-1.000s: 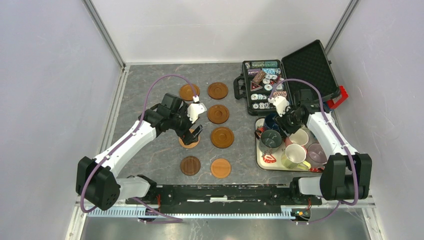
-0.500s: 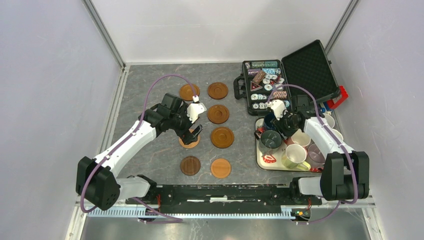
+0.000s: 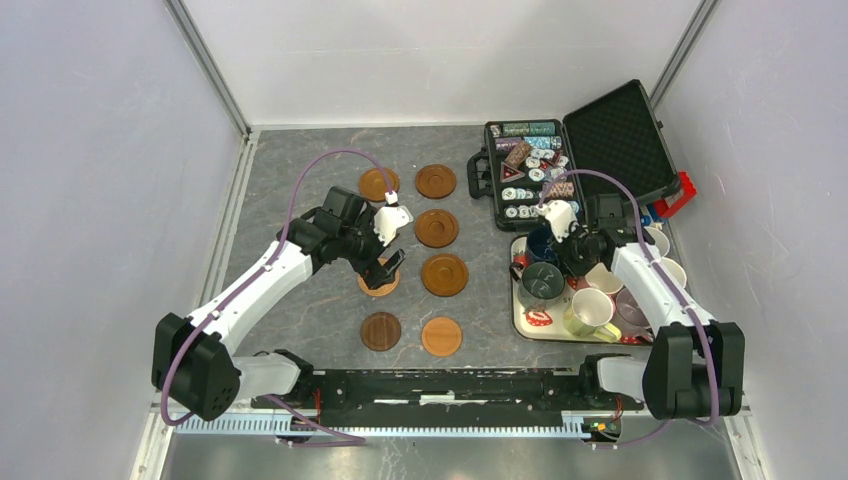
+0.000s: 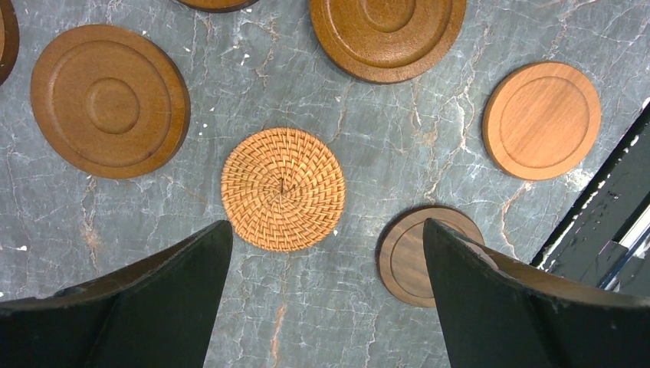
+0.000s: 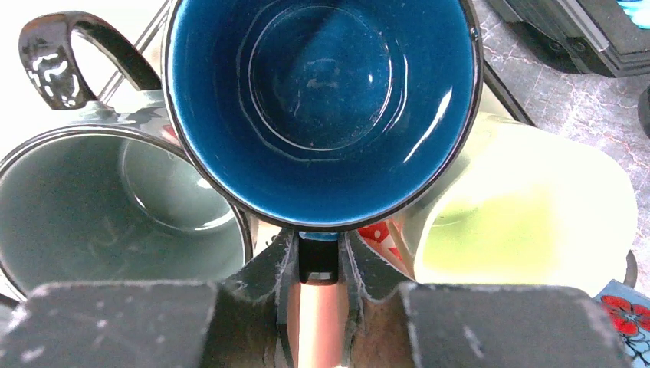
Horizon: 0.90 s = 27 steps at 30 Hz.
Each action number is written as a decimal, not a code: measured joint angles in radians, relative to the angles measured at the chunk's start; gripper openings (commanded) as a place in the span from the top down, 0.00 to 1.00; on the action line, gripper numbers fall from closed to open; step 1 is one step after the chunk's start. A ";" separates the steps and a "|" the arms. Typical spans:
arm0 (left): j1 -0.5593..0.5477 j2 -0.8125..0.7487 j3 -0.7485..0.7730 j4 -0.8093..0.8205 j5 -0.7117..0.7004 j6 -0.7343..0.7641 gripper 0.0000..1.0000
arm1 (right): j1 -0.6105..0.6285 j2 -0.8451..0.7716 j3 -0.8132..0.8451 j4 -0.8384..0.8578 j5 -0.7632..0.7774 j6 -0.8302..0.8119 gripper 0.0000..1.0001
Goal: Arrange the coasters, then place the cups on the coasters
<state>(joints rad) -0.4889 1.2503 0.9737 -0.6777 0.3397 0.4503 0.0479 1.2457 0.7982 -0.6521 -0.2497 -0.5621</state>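
The white-and-black left arm [image 3: 262,278] reaches forward and inward. Its left gripper [image 4: 326,228] points down at a slant with black fingers [image 4: 153,307] spread wide — nothing between them. The right arm [image 3: 655,290] bends forward and leftward, and the right gripper [image 5: 318,257] is pinched narrow on the handle of a glossy dark blue ceramic mug [image 5: 318,100].

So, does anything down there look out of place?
The wicker coaster under the open left gripper stands out: it is woven, while the wooden coasters around it are smooth discs. Nothing looks spilled or broken.
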 measured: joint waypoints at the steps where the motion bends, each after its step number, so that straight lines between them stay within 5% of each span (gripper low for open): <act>1: 0.003 0.000 0.000 0.000 -0.002 0.000 0.00 | 0.000 -0.002 0.005 -0.010 0.000 0.000 1.00; 13: 0.141 0.076 0.131 -0.006 0.025 -0.095 0.00 | 0.024 0.016 0.300 -0.103 -0.040 0.026 1.00; 27: 0.402 0.254 0.399 -0.150 0.047 -0.191 0.00 | 0.346 0.629 1.003 -0.043 -0.029 0.143 1.00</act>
<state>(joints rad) -0.0864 1.5040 1.3731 -0.8280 0.3866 0.2592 0.3943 1.8748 1.8015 -0.6956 -0.2790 -0.4187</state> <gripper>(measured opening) 0.997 0.222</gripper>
